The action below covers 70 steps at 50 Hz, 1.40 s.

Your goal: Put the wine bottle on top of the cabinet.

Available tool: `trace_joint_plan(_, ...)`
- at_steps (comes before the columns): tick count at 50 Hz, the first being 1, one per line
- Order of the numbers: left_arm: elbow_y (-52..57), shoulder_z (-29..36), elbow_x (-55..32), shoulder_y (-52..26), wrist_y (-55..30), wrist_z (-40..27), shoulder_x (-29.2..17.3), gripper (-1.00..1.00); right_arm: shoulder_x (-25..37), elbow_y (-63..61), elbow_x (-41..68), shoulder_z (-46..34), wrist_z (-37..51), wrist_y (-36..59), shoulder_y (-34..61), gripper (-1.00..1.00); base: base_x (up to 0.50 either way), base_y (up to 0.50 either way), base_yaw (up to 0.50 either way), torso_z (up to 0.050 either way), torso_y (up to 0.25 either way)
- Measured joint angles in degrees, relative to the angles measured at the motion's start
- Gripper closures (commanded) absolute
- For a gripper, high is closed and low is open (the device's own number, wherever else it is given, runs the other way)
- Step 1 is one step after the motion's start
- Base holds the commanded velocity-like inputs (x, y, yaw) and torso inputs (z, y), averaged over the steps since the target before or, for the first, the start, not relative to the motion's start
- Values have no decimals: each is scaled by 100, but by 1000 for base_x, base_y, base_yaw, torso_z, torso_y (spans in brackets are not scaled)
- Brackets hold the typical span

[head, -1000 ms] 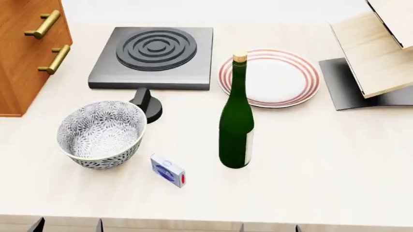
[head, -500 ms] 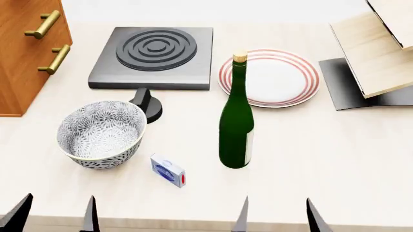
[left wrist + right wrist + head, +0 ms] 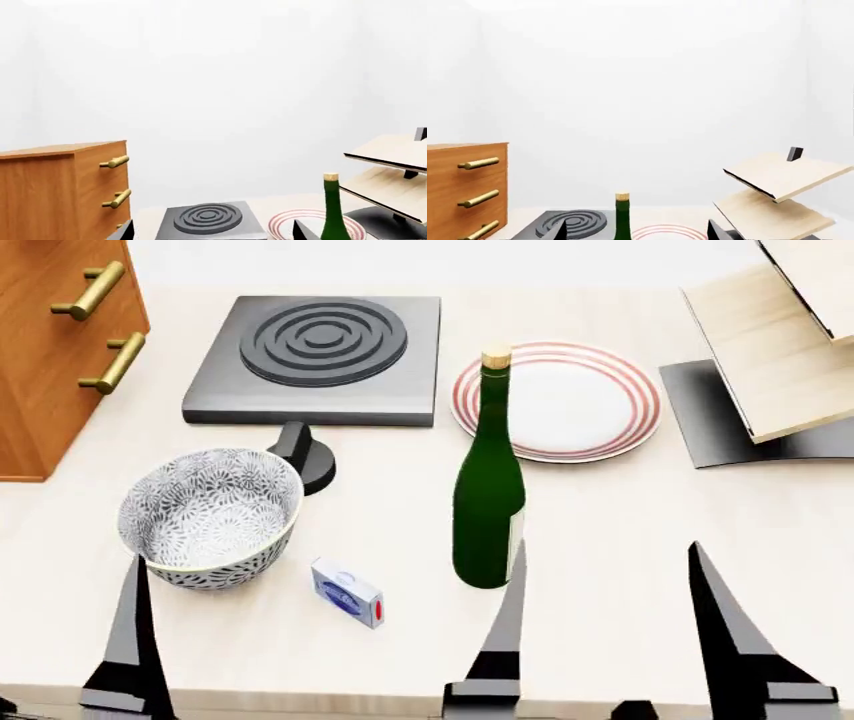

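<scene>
The wine bottle (image 3: 487, 480), dark green with a tan cork, stands upright mid-table in front of the plate; it also shows in the wrist views (image 3: 331, 212) (image 3: 622, 215). At the far left stands the orange-brown cabinet (image 3: 47, 360) with brass handles, its top bare in the left wrist view (image 3: 63, 149). My right gripper (image 3: 607, 560) is open near the table's front edge, its left finger (image 3: 505, 630) just in front of the bottle's base. My left gripper (image 3: 213, 232) is open and empty; the head view shows one of its fingers (image 3: 134, 640), in front of the bowl.
A patterned bowl (image 3: 210, 515), a small blue-and-white box (image 3: 347, 592) and a black knob (image 3: 307, 455) lie left of the bottle. Behind are a dark hob (image 3: 318, 355) and a red-ringed plate (image 3: 558, 400). A pale slanted rack (image 3: 774, 340) stands at the right.
Both grippers have come up from the head view's lower edge and forward over the table's front edge; their fingers now loom taller. The bottle and the other objects have not moved.
</scene>
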Motion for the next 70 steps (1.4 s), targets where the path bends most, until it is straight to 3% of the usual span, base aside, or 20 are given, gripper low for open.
trace_joint_plan(6,402,246,-145,-215,-237,-458,-379,-100,331,-343,334,-99,461,145,130,-100,0,0,0,0,0)
trace_joint_plan(18,737,1416,-1384,-1133,-101,-2633,-2031,-100,764,-600,718,-294,1044,162,259,-100,0,0,0,0,0)
trace_joint_plan(27,787,1926,-1845,-1509,56,-3468,-2666,-100,950,-657,839,-383,1286,91,303,-100,0,0,0,0,0)
trace_joint_plan(38,813,2249,-2140,-1758,190,-3974,-3045,-100,1093,-646,952,-439,1458,-39,314,-100,37,0,0,0,0)
trace_joint_plan(70,818,2726,-2469,-2184,353,-4494,-3379,-100,1352,-611,1252,-551,1697,-241,359,-100,500,-48,0,0,0)
